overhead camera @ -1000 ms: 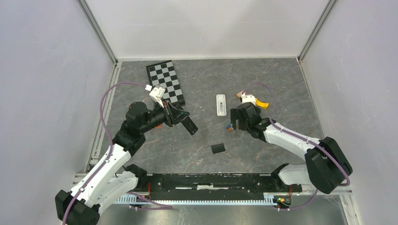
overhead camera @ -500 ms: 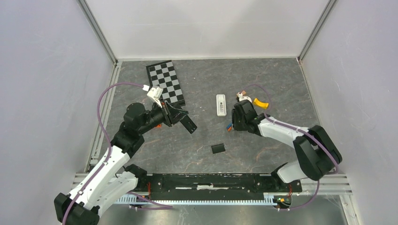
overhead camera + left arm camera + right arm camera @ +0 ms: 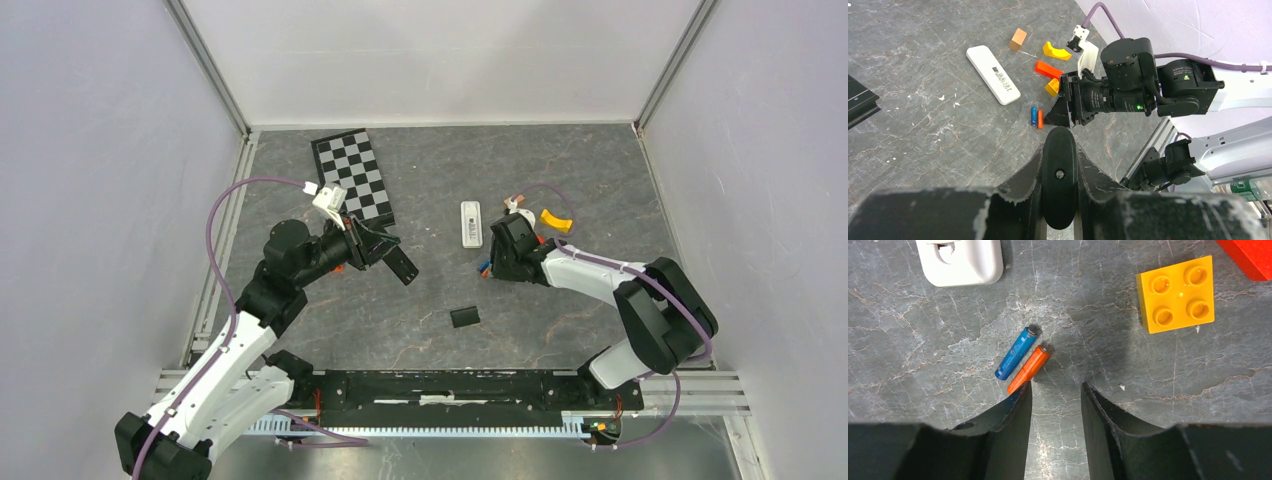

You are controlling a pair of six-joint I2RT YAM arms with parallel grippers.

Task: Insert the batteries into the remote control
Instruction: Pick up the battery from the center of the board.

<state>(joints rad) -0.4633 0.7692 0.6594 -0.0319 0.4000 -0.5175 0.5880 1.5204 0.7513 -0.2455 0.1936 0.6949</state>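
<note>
My left gripper [image 3: 1059, 152] is shut on a black remote control [image 3: 1059, 175], seen end-on between its fingers. In the top view it [image 3: 385, 250] holds that remote [image 3: 404, 268] above the table, left of centre. A blue battery [image 3: 1015, 353] and an orange battery [image 3: 1030, 363] lie side by side on the grey table. My right gripper [image 3: 1055, 386] hangs low just beside them, open, with only bare table between its fingers. Its left fingertip [image 3: 1023, 390] covers the orange battery's near end. From the left wrist, the right gripper [image 3: 1060, 112] is just right of the batteries [image 3: 1036, 118].
A white remote [image 3: 470, 223] lies just beyond the batteries. A yellow studded brick [image 3: 1175, 293], a red block [image 3: 1250, 255], a yellow curved piece [image 3: 1057, 50] and a tan cube [image 3: 1018, 38] lie close by. A small black cover [image 3: 464, 317] lies nearer, and a checkerboard [image 3: 352, 178] at the back left.
The right arm has swung its wrist left and lower toward the batteries, and its jaws have narrowed from wide. The left arm and its black remote have stayed put.
</note>
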